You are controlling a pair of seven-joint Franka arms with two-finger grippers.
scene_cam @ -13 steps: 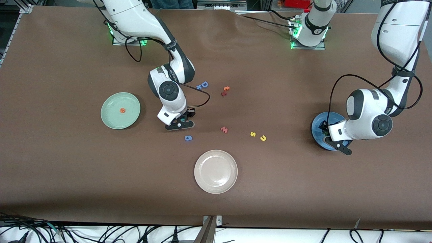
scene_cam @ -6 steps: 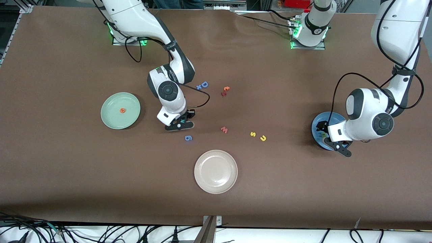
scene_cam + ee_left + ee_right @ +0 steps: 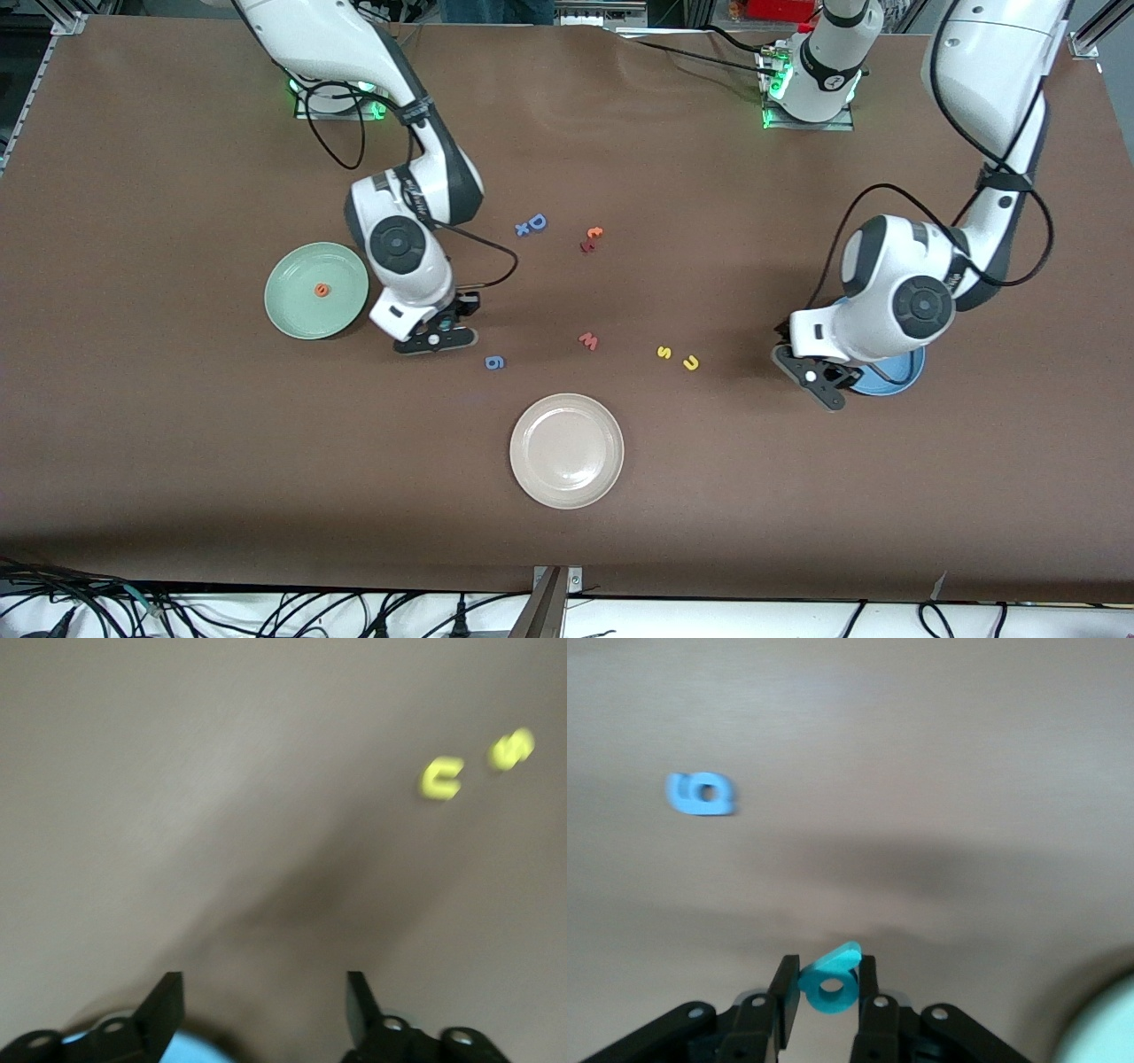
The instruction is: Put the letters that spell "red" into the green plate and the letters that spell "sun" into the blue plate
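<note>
My right gripper (image 3: 829,992) is clamped on the teal "d" (image 3: 831,985), up over bare tabletop (image 3: 177,443) just beside the green plate (image 3: 292,306), between it and the blue "g" (image 3: 495,361). I judge this the carry step for "red": next I need to swing over that plate and let go so the "d" lands by the orange "e" (image 3: 322,289) already lying in it. I cannot pick out the "r" for certain.

My left gripper (image 3: 264,1005) hangs empty with its fingers apart, over the edge of the blue plate (image 3: 895,372). The yellow "u" (image 3: 690,361) and "s" (image 3: 664,353) lie together on the tabletop, near it toward the right arm's end; one of them looks like its next pick.
</note>
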